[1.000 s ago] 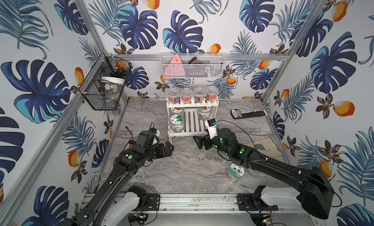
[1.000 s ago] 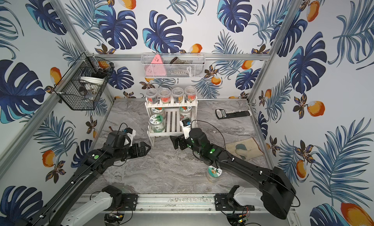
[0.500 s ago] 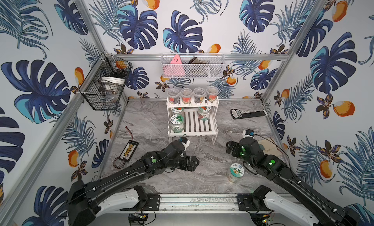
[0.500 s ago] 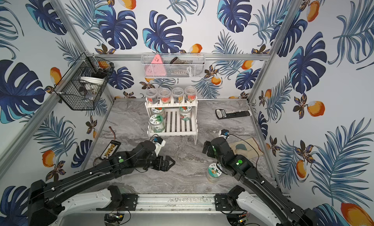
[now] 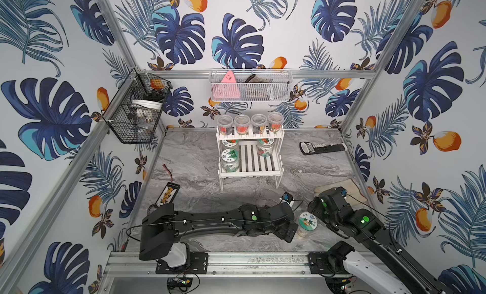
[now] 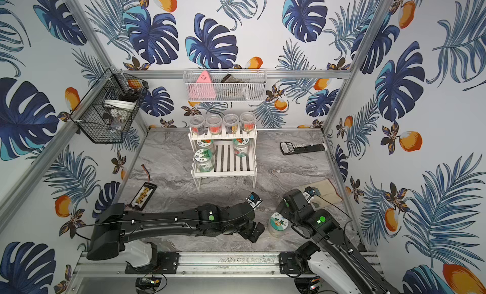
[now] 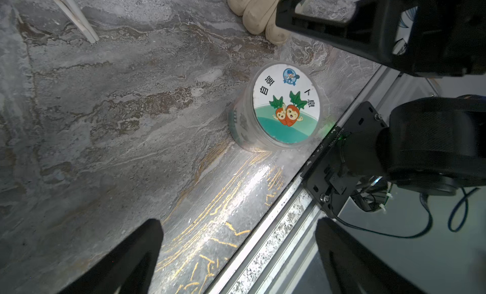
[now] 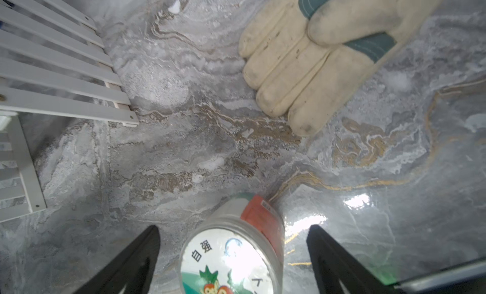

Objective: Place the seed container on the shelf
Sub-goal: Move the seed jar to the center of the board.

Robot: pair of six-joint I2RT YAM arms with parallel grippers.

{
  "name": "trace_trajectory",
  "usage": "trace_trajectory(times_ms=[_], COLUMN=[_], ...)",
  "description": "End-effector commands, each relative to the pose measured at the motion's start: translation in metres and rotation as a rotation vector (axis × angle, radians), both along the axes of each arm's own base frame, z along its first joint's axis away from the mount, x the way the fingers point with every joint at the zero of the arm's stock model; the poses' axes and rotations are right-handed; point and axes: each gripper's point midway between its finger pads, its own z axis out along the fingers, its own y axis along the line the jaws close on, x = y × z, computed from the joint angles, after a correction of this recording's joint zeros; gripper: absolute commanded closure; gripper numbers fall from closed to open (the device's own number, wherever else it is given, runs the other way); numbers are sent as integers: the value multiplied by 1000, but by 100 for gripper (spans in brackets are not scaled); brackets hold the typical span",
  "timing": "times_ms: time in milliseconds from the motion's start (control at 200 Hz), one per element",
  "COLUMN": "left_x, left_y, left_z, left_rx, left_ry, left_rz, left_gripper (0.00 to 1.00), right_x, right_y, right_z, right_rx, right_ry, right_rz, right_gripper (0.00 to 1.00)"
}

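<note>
The seed container (image 5: 307, 221) (image 6: 279, 223), a clear jar with a carrot picture on its lid, stands upright on the marble table near the front rail. My right gripper (image 8: 234, 228) (image 5: 315, 212) is open, one finger on each side of the seed container (image 8: 231, 258) with gaps on both sides. My left gripper (image 7: 238, 227) (image 5: 289, 230) is open and empty, just left of the seed container (image 7: 286, 106), over the table's front edge. The white slatted shelf (image 5: 249, 171) (image 6: 226, 173) (image 8: 52, 69) stands at mid-table and holds several jars.
A cream work glove (image 5: 339, 187) (image 8: 315, 69) lies by the right wall, behind my right arm. A black remote-like device (image 5: 322, 148) lies back right, a small black device with wires at left. A black wire basket (image 5: 136, 116) and a white mesh basket (image 5: 249, 87) hang on the walls.
My right arm pulled back from the shelf to the seed container, and its jaws narrowed slightly. My left arm swung from the left side across the front to the container.
</note>
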Motion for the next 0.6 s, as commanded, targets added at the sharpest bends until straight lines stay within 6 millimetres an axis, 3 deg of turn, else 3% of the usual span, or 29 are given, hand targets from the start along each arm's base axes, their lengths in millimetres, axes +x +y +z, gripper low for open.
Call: trace_trajectory(times_ms=[0, 270, 410, 595], left_x=[6, 14, 18, 20], left_y=[-6, 11, 26, 42], left_z=[3, 5, 4, 5], left_rx=[-16, 19, 41, 57], left_ry=[-39, -88, -102, -116], left_rz=[4, 53, 103, 151], left_gripper=[1, 1, 2, 4], right_x=[-15, -24, -19, 0], right_y=[8, 21, 46, 96], right_z=[-13, -34, -42, -45], right_rx=[41, 102, 199, 392], right_ry=[100, 173, 186, 177], right_rz=[24, 48, 108, 202], right_gripper=[8, 7, 8, 9])
